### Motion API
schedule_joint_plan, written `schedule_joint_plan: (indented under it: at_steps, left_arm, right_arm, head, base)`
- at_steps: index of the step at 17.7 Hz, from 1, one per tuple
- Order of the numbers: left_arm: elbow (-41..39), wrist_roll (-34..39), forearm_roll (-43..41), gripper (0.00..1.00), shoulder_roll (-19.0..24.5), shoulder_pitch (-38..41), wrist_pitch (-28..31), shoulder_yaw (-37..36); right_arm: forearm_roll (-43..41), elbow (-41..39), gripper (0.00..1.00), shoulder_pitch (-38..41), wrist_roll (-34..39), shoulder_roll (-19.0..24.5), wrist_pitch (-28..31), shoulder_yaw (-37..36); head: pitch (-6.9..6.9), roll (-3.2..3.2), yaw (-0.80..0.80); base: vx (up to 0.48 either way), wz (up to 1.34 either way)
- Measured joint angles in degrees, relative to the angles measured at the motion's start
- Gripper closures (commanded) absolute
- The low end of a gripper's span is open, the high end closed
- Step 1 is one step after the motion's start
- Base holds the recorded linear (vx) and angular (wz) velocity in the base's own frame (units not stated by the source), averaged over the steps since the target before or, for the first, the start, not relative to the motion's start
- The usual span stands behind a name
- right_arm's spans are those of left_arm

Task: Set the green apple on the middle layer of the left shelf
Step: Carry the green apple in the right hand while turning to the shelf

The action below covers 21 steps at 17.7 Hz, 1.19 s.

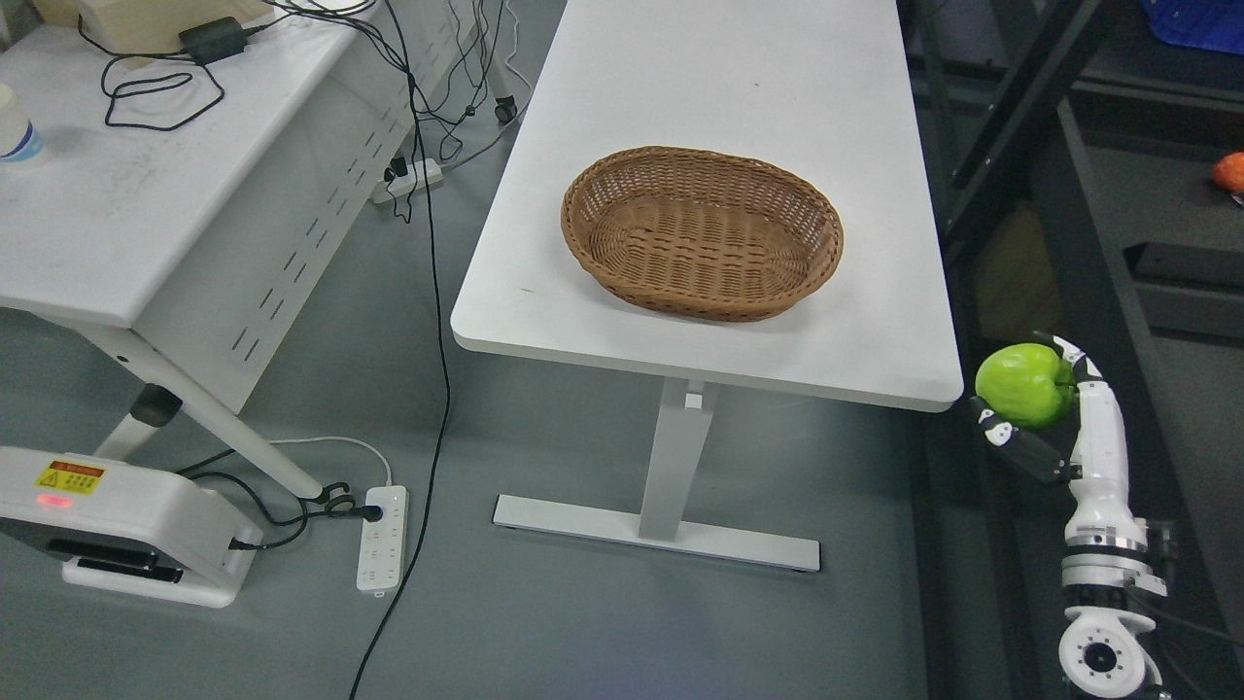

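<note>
A green apple is held in my right hand, whose arm rises from the lower right corner. The fingers curl around the apple from below and behind. Hand and apple hang in the air just off the right end of the white table, a little below its edge. A dark shelf frame stands at the right edge of the picture, behind the hand. My left arm does not show.
An empty brown wicker basket sits on the white table. A second white desk with cables stands at the left. A power strip and cords lie on the grey floor. An orange object rests on the dark shelf.
</note>
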Motion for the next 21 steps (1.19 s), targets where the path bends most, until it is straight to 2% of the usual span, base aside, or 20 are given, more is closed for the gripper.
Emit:
schedule_joint_plan:
  at_steps: [8,21]
  left_arm:
    - [0.0,0.0,0.0,0.0,0.0,0.0,0.0,0.0]
    - [0.0,0.0,0.0,0.0,0.0,0.01,0.0,0.0]
  right_arm:
    - [-0.04,-1.32,1.0,3.84,-0.2,2.47,-0.68,1.29]
    - [-0.03,-2.08,1.0,5.08,-0.09,5.78,-0.47,3.45]
  head:
    - [0.0,0.0,0.0]
    - [0.0,0.0,0.0]
  base:
    - [-0.275,-0.11]
    - [-0.303,0.11]
